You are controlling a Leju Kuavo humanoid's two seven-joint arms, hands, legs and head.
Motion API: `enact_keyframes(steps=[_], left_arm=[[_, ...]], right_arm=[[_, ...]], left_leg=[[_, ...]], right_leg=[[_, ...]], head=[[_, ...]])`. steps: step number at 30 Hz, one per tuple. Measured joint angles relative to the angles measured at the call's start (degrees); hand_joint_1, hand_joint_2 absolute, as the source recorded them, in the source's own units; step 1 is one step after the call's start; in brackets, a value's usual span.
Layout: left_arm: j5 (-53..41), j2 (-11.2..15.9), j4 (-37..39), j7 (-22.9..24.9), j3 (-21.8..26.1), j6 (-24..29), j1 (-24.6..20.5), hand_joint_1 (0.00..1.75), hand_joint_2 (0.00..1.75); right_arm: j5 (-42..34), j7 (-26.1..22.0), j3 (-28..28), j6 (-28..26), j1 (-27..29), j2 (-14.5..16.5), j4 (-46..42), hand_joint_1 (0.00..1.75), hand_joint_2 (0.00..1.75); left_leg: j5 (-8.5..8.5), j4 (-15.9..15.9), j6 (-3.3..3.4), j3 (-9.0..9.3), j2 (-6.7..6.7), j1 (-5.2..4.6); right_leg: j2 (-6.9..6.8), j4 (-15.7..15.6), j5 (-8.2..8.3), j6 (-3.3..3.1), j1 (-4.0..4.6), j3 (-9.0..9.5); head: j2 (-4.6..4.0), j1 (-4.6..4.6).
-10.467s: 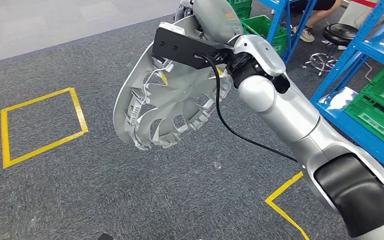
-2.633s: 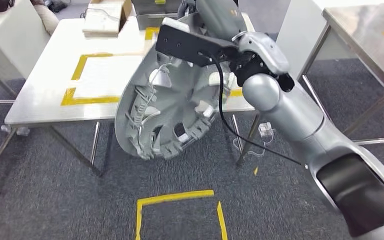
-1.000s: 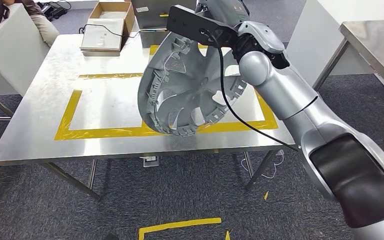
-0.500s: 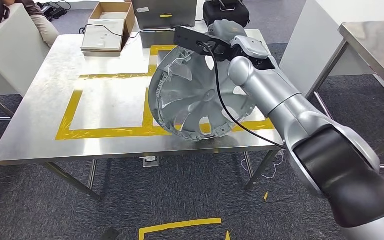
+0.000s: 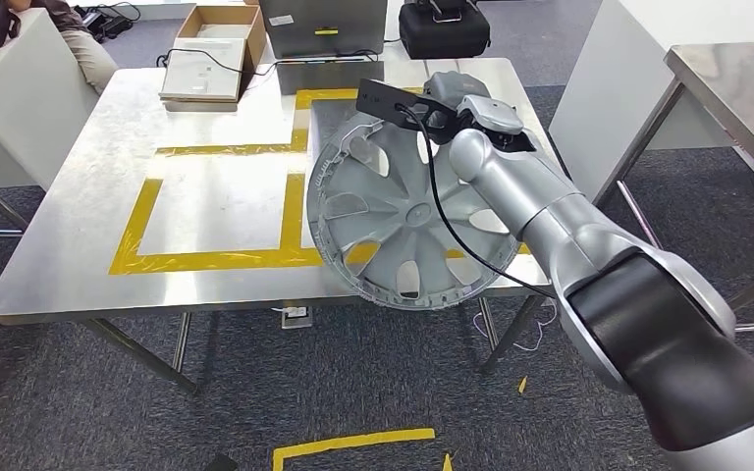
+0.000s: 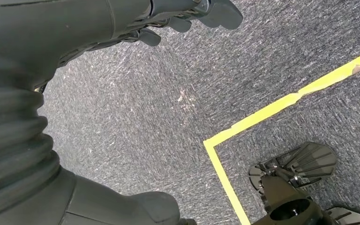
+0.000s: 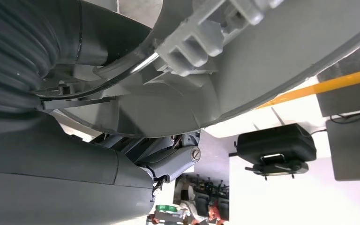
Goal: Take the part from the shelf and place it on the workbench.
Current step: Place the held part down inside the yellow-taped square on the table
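Note:
The part is a silver-grey wheel cover [image 5: 403, 221] with spokes, hollow back up and tilted. It hangs low over the right side of the steel workbench [image 5: 88, 226], and its near rim juts past the front edge. My right hand [image 5: 444, 90] grips the cover's far rim, partly hidden behind the black wrist bracket. The right wrist view shows the cover's ribbed rim [image 7: 262, 61] close against the hand. In the left wrist view my left hand [image 6: 122, 18] hangs over grey carpet with its fingers apart, holding nothing.
Yellow tape [image 5: 142, 211] marks squares on the bench top. At its far edge stand a cardboard box [image 5: 206, 44], a grey metal case [image 5: 324, 20] and a black bag [image 5: 442, 27]. A second steel table [image 5: 736, 88] is at the right. A person [image 5: 69, 39] sits far left.
My right arm has reached forward and down. The wheel cover has swung from standing on edge toward lying hollow back up, lower over the bench's right side.

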Motion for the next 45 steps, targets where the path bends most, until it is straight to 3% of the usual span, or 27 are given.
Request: enact_keyframes(steps=[17,22,31,45], left_arm=[[0.8,0.0,0.0,-0.8,0.0,-0.3,0.1,0.00,1.75],[1.5,0.0,0.0,-0.8,0.0,-0.3,0.4,0.00,1.75],[1.7,0.0,0.0,-0.8,0.0,0.1,0.9,0.00,1.75],[1.6,0.0,-0.1,-0.8,0.0,0.1,0.6,0.00,1.75]], right_arm=[[1.1,-2.9,-2.5,-3.5,0.1,0.0,-0.5,1.75,1.75],[-0.1,-5.5,-5.0,-5.8,-0.2,0.0,-5.7,1.75,1.75],[-1.2,-6.2,-7.8,-5.2,-1.4,-0.6,-18.4,1.75,1.75],[-1.0,-6.4,-7.8,-4.5,-1.5,-0.6,-22.0,1.75,1.75]], left_leg=[[-0.01,0.0,0.01,-0.01,0.01,-0.01],[-0.01,0.0,0.00,0.00,0.03,-0.01],[-0.02,0.0,0.00,0.00,0.02,0.00],[-0.02,0.0,0.00,0.02,0.05,-0.01]], right_leg=[[0.00,0.0,0.00,0.00,-0.01,0.01],[0.02,0.0,0.00,0.00,-0.02,-0.01],[0.04,0.0,-0.04,-0.04,-0.05,-0.02],[0.04,0.0,-0.02,-0.02,-0.06,-0.01]], head=[[0.00,0.00],[0.00,0.01],[0.00,0.01],[0.00,0.00]])
